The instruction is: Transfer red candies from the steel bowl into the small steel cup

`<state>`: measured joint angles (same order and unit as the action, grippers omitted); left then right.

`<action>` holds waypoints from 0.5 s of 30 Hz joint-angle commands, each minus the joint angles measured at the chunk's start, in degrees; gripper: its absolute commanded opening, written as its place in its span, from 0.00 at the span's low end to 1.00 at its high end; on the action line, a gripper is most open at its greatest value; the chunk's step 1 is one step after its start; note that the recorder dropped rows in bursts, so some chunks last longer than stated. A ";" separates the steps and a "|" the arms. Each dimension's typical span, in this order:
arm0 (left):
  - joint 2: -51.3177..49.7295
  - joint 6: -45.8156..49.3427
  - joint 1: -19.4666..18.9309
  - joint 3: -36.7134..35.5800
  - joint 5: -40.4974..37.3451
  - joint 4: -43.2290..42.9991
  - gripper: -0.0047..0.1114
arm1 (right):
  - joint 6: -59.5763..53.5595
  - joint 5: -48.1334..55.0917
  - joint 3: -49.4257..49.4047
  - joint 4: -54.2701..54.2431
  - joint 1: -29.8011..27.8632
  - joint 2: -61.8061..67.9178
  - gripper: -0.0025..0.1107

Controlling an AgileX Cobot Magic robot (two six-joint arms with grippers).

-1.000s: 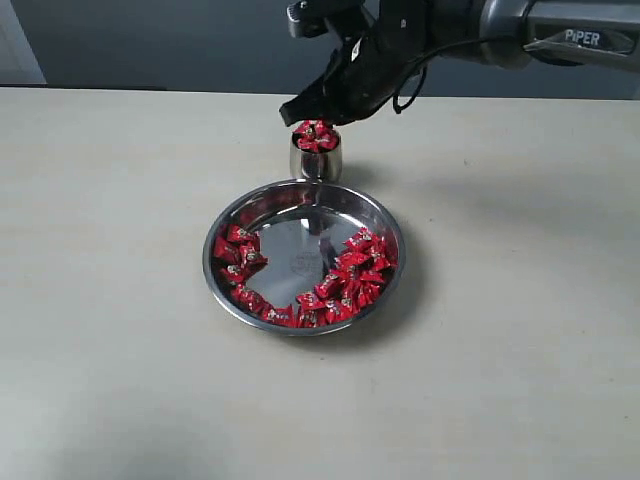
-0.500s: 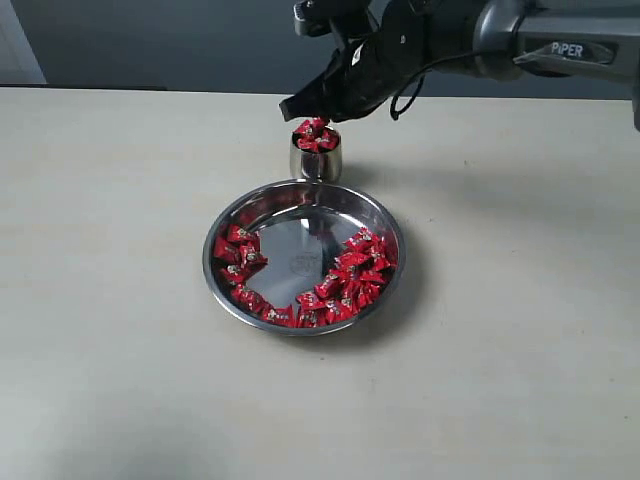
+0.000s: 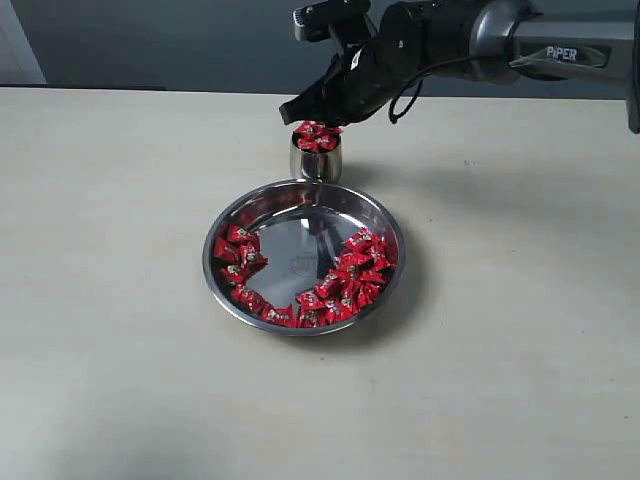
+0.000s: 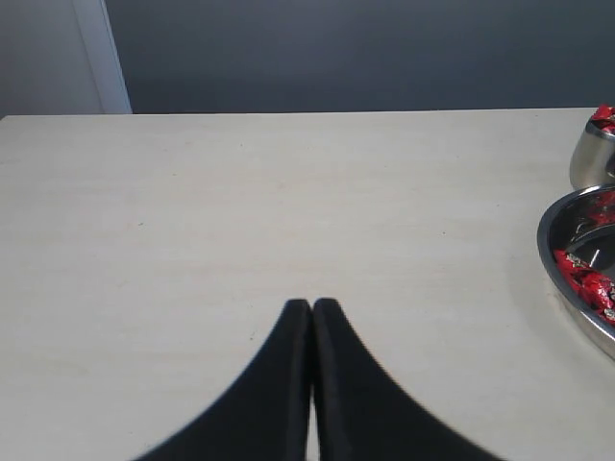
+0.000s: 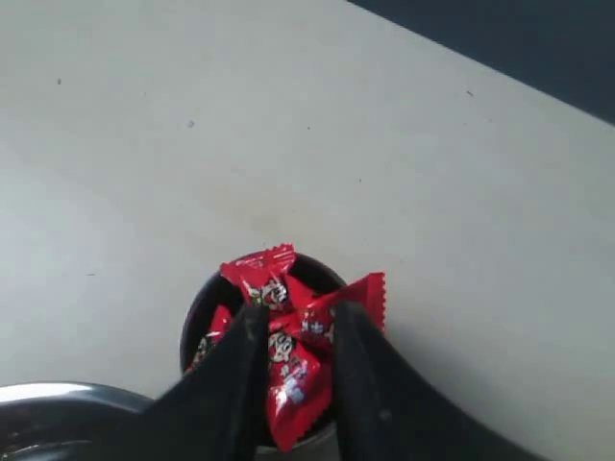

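Note:
The steel bowl [image 3: 213,245] sits mid-table with several red candies [image 3: 352,275] along its left, near and right sides. Just behind it stands the small steel cup [image 3: 316,163], heaped with red candies above its rim. My right gripper [image 3: 300,112] hovers right over the cup. In the right wrist view its fingers [image 5: 301,317] are part open at the cup's [image 5: 192,322] heap. My left gripper [image 4: 312,305] is shut and empty over bare table, to the left of the bowl [image 4: 553,259] and cup [image 4: 591,158].
The pale tabletop [image 3: 520,330] stretches wide on both sides of the bowl. A dark wall [image 3: 150,40] runs behind the table's far edge. The right arm [image 3: 500,35] reaches in from the upper right.
The right arm has shifted slightly left above the cup. The heap of candies, the bowl and the cup have not moved.

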<state>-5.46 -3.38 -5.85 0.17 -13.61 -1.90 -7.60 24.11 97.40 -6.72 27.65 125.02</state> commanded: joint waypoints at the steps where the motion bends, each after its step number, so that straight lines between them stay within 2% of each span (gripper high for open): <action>1: 0.39 -0.13 0.29 -0.17 0.24 -0.38 0.04 | -0.35 -1.67 0.07 0.26 -0.24 -2.80 0.24; 6: 0.39 -0.13 0.29 -0.17 0.24 -0.38 0.04 | -0.35 1.03 0.07 0.26 -0.24 -5.05 0.21; 9: 0.39 -0.13 0.29 -0.17 0.24 -0.38 0.04 | 0.16 7.57 -0.13 0.16 -0.24 -6.85 0.04; 10: 0.39 -0.13 0.29 -0.17 0.24 -0.38 0.04 | 0.16 9.74 -0.39 0.16 -0.24 -7.71 0.02; 15: 0.39 -0.13 0.29 -0.17 0.24 -0.38 0.04 | 0.28 10.51 -5.78 -1.45 -0.24 -14.87 0.02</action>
<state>-5.46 -3.38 -5.85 0.17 -13.61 -1.90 -7.49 33.86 94.53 -6.72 27.65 114.93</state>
